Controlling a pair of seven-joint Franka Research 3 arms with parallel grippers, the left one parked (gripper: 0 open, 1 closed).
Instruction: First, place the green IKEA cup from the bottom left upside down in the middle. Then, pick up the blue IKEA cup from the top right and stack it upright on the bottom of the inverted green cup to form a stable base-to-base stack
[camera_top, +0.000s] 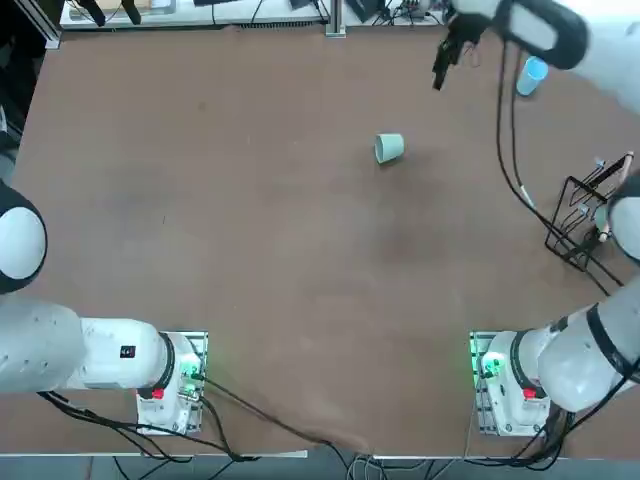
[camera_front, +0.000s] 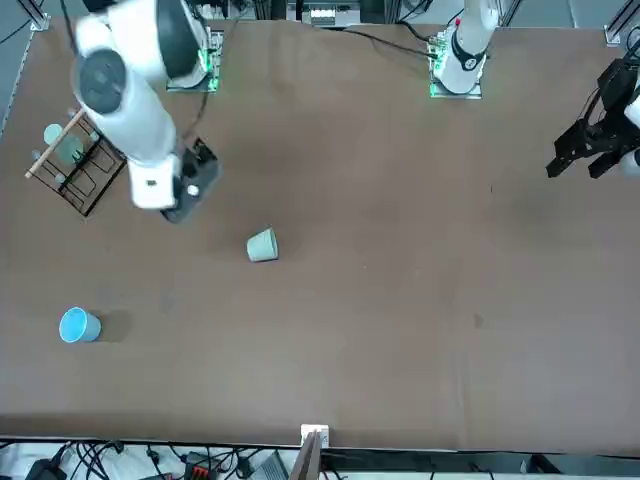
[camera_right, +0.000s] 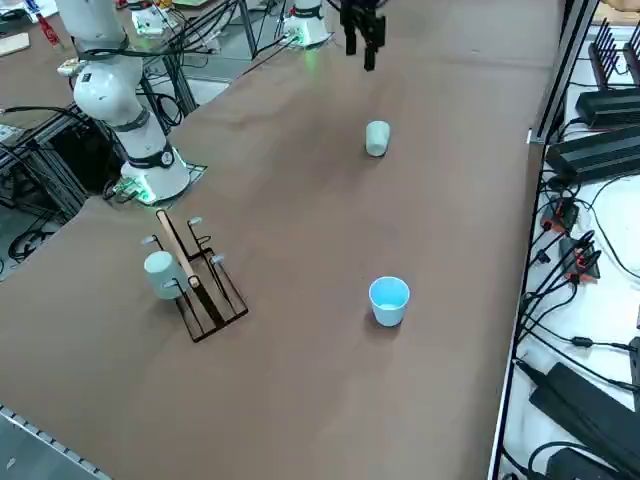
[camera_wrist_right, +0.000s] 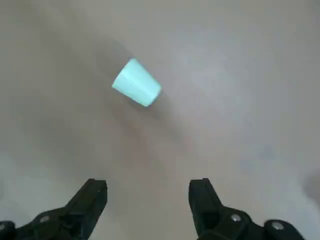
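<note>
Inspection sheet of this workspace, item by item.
Surface: brown tabletop, faint marks.
Green cup: on its side, mouth towards the robot's left.
Blue cup: upright, beyond the green cup and to its right.
Clutter: dark wire rack, right side, holding a pale cup.
Right gripper: above the table, open, nothing between its fingers.
Cables: black, along the right arm and around its base.
Surroundings: black devices beyond the table edge.
</note>
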